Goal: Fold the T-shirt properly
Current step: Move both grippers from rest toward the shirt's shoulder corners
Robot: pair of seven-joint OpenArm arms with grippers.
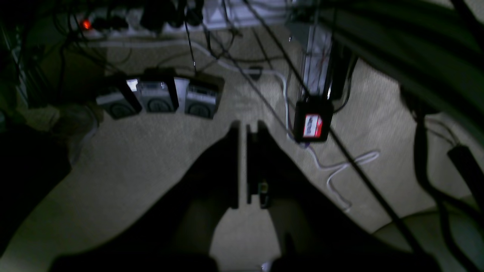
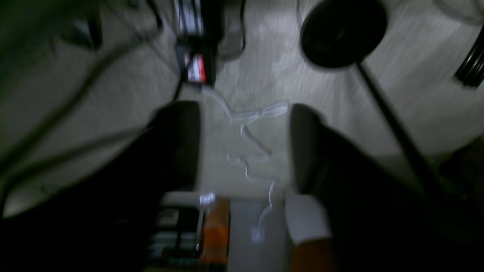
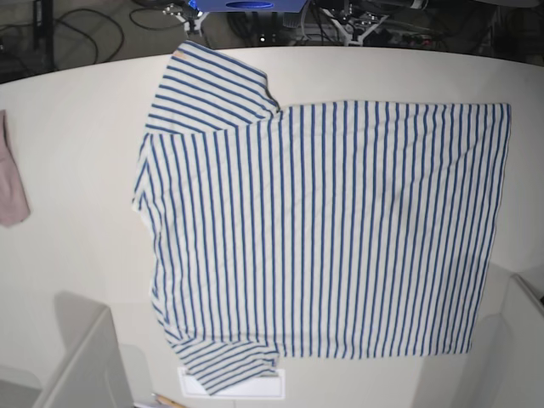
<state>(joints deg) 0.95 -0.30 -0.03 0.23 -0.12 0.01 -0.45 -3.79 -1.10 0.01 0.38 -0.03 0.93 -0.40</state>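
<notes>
In the left wrist view the left gripper has its jaws together, pedals ahead-left of it. In the right wrist view the right gripper stands apart, empty, over a white cable. In the base view the T-shirt lies flat on the table, both grippers visible at the top edge.

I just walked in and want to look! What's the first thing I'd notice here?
The big striped T-shirt, white with blue lines, spread flat across the middle of the pale table. Then a pinkish cloth peeking in at the table's left edge.
</notes>
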